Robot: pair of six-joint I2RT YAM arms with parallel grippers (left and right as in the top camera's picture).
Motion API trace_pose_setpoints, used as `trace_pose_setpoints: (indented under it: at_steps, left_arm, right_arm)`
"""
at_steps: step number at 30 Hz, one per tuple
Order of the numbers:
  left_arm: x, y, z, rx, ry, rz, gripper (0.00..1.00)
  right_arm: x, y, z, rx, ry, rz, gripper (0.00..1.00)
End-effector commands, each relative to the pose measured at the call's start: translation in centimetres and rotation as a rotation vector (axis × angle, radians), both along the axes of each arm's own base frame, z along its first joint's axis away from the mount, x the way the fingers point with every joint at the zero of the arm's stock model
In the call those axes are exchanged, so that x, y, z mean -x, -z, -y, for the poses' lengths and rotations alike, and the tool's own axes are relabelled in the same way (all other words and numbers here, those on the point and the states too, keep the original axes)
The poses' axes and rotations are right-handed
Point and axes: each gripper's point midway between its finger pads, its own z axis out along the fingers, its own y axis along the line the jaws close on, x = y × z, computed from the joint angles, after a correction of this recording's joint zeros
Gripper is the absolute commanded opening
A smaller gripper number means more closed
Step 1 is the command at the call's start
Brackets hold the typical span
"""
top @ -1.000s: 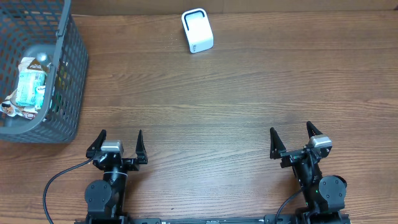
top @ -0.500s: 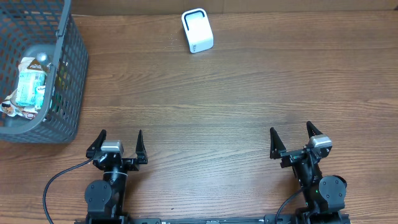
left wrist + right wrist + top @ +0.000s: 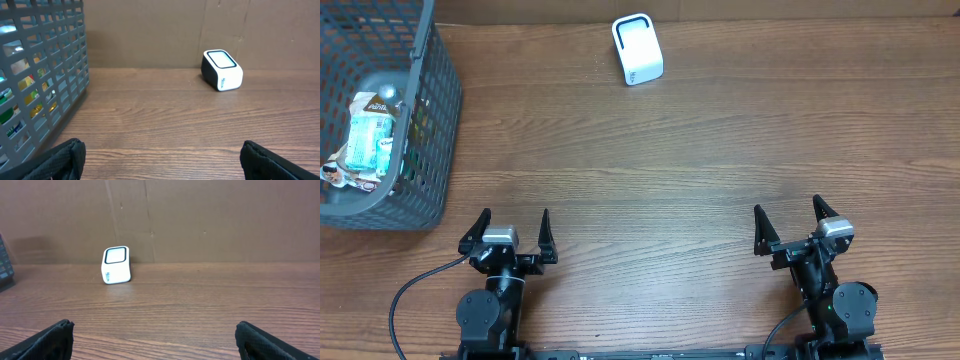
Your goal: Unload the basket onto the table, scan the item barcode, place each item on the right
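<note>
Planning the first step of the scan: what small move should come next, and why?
Probably reach the left gripper toward the basket: both it and the right gripper stand open and empty, a bottle and a packet lie in the basket on the left, and nothing is before the scanner yet.

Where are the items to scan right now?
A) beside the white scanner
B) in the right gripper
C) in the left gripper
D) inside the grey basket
D: the packaged items lie inside the grey basket, while the left gripper and right gripper stand open and empty.
</note>
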Motion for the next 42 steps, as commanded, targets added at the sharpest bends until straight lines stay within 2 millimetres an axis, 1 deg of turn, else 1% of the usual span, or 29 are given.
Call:
trace_pose_setpoints:
  at_steps: [1,38,40,42]
  left_arm:
    - [0.03,-0.03,-0.15,-0.009,-0.006,0.006,1.00]
    - [0.03,-0.19,0.07,-0.007,0.006,0.013,1.00]
    - [0.04,-0.04,0.03,-0.008,0.004,0.006,1.00]
    - [0.00,-0.30,-0.62,-0.047,-0.031,0.018,1.00]
  right_arm:
    - [-0.03,0.24,0.10,0.001,0.008,0.002,1.00]
    - [-0.03,0.24,0.10,0.001,0.008,0.002,1.00]
    - [-0.03,0.24,0.10,0.001,0.008,0.002,1.00]
    - [-0.03,0.24,0.10,0.001,0.008,0.002,1.00]
